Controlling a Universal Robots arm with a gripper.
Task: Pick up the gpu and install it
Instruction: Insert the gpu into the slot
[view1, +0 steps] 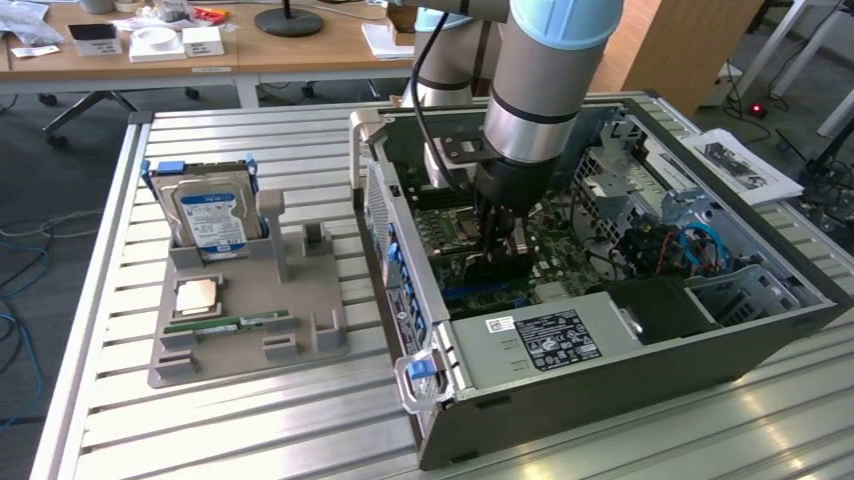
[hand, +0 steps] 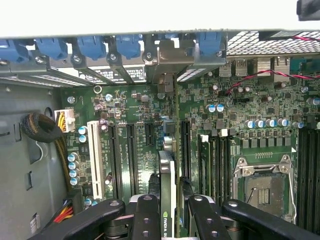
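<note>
One check: where's the gpu (hand: 167, 180)? (A)
Hand (hand: 167, 220) pinches it edge-on, upright, low inside the open case (view1: 627, 360), over the motherboard (hand: 125, 107) near its expansion slots (hand: 131, 150). Seated or not: can't tell. (B)

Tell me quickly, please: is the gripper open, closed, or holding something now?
Gripper: jaws closed on the gpu, which it holds edge-on over the motherboard.
</note>
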